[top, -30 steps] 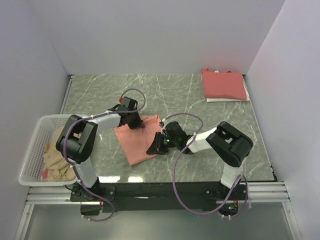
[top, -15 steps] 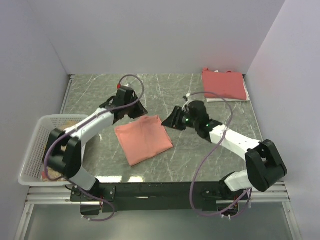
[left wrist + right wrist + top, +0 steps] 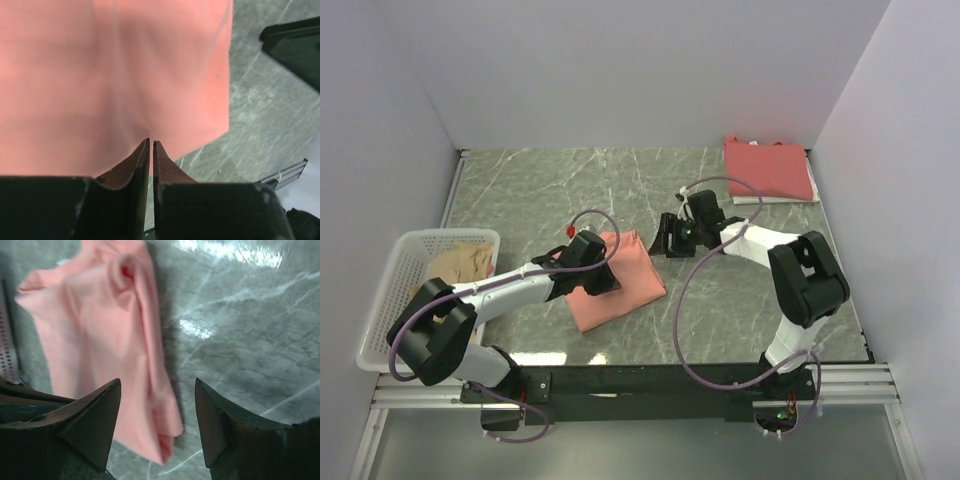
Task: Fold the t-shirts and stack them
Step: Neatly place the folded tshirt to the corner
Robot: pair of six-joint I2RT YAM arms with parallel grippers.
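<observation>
At the left we saw the basket point(image 3: 378, 300) holding tan clothes point(image 3: 460, 262). The left tool point(image 3: 151, 143) had its fingers pressed together over the middle of the pink shirt point(image 3: 632, 278), which lay folded on the table point(image 3: 520, 190) between the two arms. Whether cloth was nipped between them we could not tell. The right tool point(image 3: 157, 381) hung spread wide over the shirt's rumpled right edge, holding nothing. We judged the step to be tidying this fold before carrying it off. To do it well, both tools ought to catch every layer at opposite edges and lift level, so nothing sags open. The red stack point(image 3: 768, 168) lay in the far right corner.
</observation>
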